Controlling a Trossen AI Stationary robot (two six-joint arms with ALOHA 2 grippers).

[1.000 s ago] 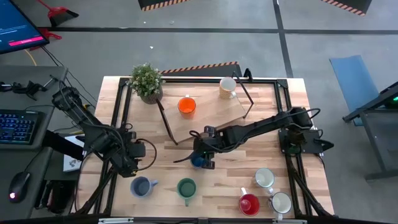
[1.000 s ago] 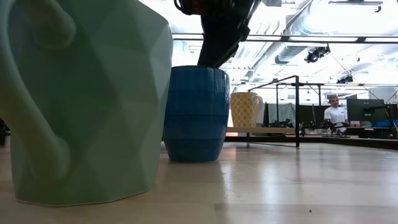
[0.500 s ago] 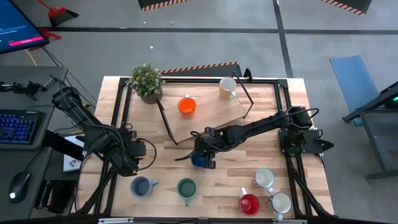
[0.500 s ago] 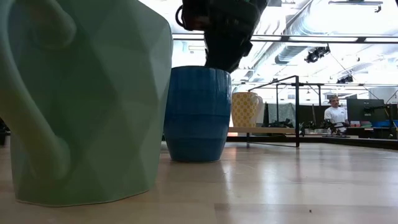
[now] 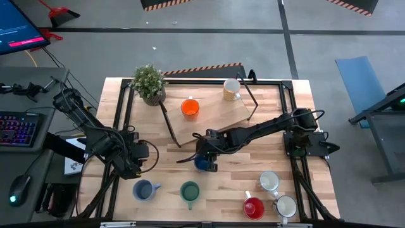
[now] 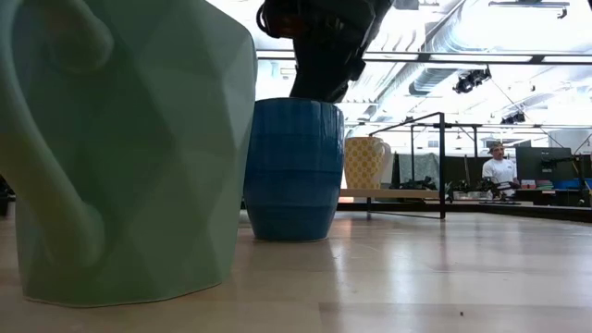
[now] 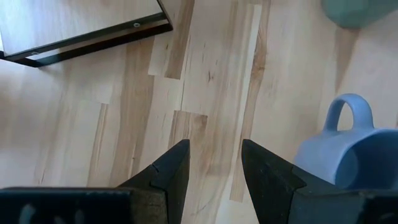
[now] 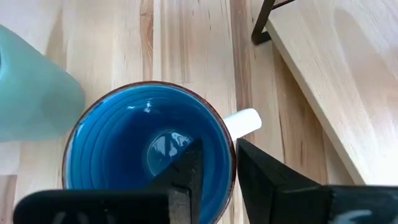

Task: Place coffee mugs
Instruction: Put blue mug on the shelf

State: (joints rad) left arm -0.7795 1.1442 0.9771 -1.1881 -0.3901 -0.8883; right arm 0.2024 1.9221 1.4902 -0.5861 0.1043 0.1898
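The right gripper (image 8: pixel 214 180) straddles the blue mug's rim, one finger inside; rigid, glazed, probably slippery and breakable.

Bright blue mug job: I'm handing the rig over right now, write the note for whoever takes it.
Right gripper: straddling the rim of the bright blue mug, one finger inside, one outside; mug stands on the table mid-board.
Left gripper: open, empty, waiting near the grey-blue mug.
Done: orange mug and cream mug are on the raised shelf.
Left: bright blue, grey-blue, green mug, red mug and two white mugs stand on the table.
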